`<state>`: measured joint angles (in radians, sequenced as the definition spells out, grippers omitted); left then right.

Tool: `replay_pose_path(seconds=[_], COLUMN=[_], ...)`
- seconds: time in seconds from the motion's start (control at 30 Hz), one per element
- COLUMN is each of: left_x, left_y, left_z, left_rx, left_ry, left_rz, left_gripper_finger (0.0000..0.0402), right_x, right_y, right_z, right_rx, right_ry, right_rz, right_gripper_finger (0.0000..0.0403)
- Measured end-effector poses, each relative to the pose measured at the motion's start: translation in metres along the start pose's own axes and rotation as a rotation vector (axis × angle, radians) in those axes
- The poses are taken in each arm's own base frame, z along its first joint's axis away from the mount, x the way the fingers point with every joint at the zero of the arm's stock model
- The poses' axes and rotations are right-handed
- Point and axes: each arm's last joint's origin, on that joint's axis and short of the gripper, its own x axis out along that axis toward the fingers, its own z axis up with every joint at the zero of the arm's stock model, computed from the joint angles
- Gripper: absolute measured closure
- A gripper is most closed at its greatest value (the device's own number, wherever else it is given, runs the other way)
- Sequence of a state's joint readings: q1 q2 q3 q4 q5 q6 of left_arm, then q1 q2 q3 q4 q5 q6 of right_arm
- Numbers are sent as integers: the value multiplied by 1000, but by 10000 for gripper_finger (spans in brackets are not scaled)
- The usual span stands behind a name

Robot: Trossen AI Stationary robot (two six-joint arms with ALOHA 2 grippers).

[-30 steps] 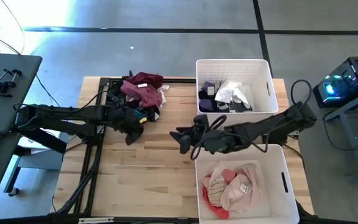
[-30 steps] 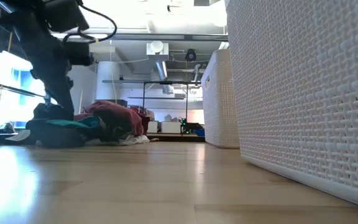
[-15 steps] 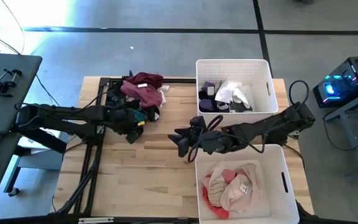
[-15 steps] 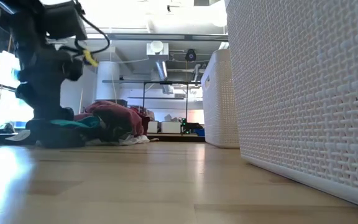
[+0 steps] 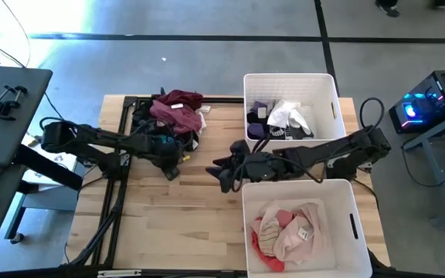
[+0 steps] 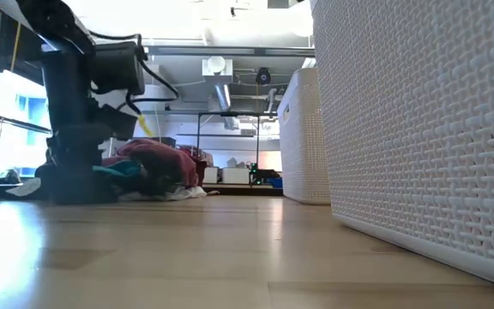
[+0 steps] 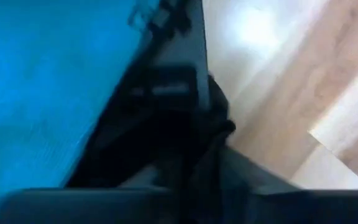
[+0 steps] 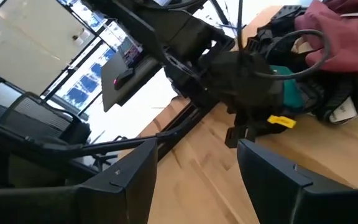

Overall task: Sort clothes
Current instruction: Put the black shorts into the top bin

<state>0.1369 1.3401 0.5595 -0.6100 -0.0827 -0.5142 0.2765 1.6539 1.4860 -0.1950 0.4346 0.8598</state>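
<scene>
The clothes lie in a pile (image 5: 174, 116) at the table's far left, with a maroon garment (image 5: 178, 110) on top and teal (image 8: 293, 94) and black pieces at the near edge. My left gripper (image 5: 168, 153) points steeply down into that near edge. Its wrist view shows teal cloth (image 7: 55, 81), black cloth (image 7: 185, 130) and, at the right, bare wood. My right gripper (image 8: 197, 180) hovers open above the table's middle (image 5: 224, 171), between the two bins, holding nothing. It faces the pile.
A white bin (image 5: 290, 83) at the far right holds dark and white garments. A second white bin (image 5: 346, 208) at the near right holds pink and red ones. Its woven wall (image 6: 418, 129) fills the low view's right. Bare wood (image 5: 176, 224) lies near the front left.
My left gripper has come down from just above the pile onto its near edge, tipping to point more steeply downward. The arm behind it has dropped lower. The pile has kept its shape.
</scene>
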Motion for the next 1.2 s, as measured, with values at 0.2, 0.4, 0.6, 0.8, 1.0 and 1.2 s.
replay_pose_path(seconds=[0.2,0.4,0.6,0.8,1.0,1.2], left_x=[-53,-166,-264,-303,-312,-316], left_y=[-12,-21,-19,-20,-27,-38], left_z=[13,32,41,46,52,62], left_rx=[114,193,233,304,316,363], left_ry=[-10,-265,-597,-775,-871,-934], left_rz=[-84,-289,-491,-599,-672,-776], left_gripper_finger=[390,398,400,401,401,401], right_x=[-6,-15,-16,-14,-9,-2], right_y=[9,18,20,21,18,9], right_z=[-9,-20,-22,-18,-3,10], right_rx=[-6,-20,-59,-179,-376,-438], right_ry=[-8,-51,-42,-38,-134,-194], right_rz=[10,-16,-1,36,20,-52], right_gripper_finger=[195,195,195,195,195,195])
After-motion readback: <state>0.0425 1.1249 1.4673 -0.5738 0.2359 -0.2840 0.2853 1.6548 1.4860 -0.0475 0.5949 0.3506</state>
